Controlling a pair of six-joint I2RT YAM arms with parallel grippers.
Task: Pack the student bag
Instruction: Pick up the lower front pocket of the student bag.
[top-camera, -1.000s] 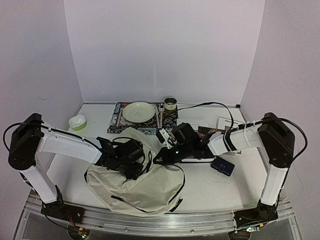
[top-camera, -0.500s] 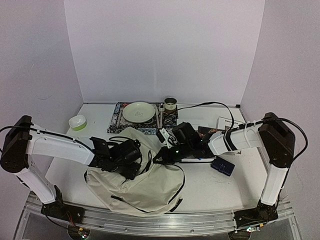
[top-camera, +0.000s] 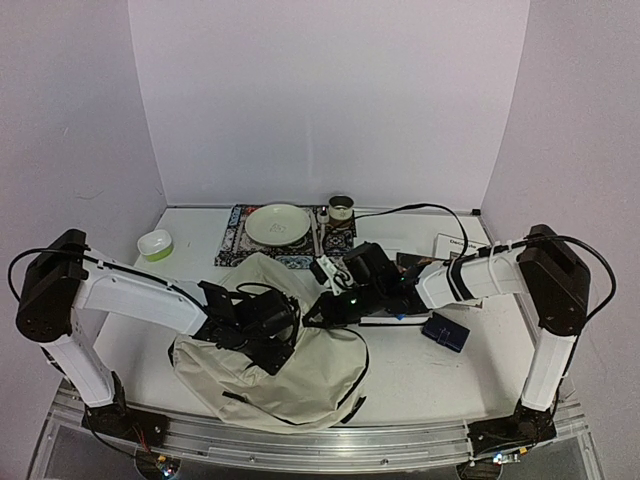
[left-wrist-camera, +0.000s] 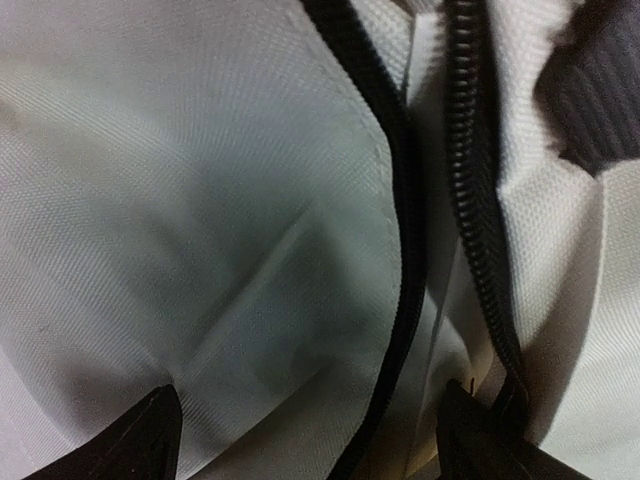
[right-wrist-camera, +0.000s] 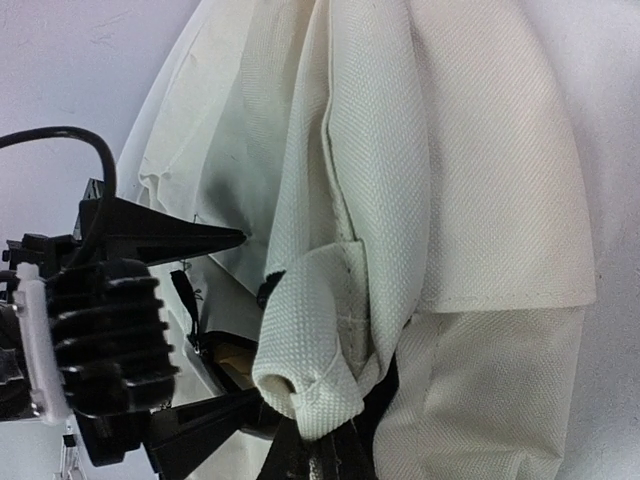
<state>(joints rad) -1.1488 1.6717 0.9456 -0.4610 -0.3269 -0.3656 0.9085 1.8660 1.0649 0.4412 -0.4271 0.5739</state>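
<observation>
The student bag (top-camera: 270, 375), cream fabric with black straps and zips, lies slumped at the near middle of the table. My right gripper (top-camera: 320, 312) is shut on a rolled fold of the bag's rim (right-wrist-camera: 320, 360) and holds it up at the bag's far right edge. My left gripper (top-camera: 275, 335) is open and pressed down onto the bag's top. Its two black fingertips (left-wrist-camera: 150, 440) stand wide apart over the cream fabric (left-wrist-camera: 200, 200) and a black zip (left-wrist-camera: 470, 150). In the right wrist view my left gripper (right-wrist-camera: 235, 320) reaches into the opening beside the held fold.
A patterned mat with a pale plate (top-camera: 277, 223), a small tin (top-camera: 341, 207) and chopsticks lie at the back. A green bowl (top-camera: 155, 243) sits back left. A navy blue case (top-camera: 445, 332), a booklet (top-camera: 455, 245) and dark flat items lie under the right arm.
My left gripper has shifted right and nearer, further onto the bag's top. My right gripper has stayed put, still holding the fold.
</observation>
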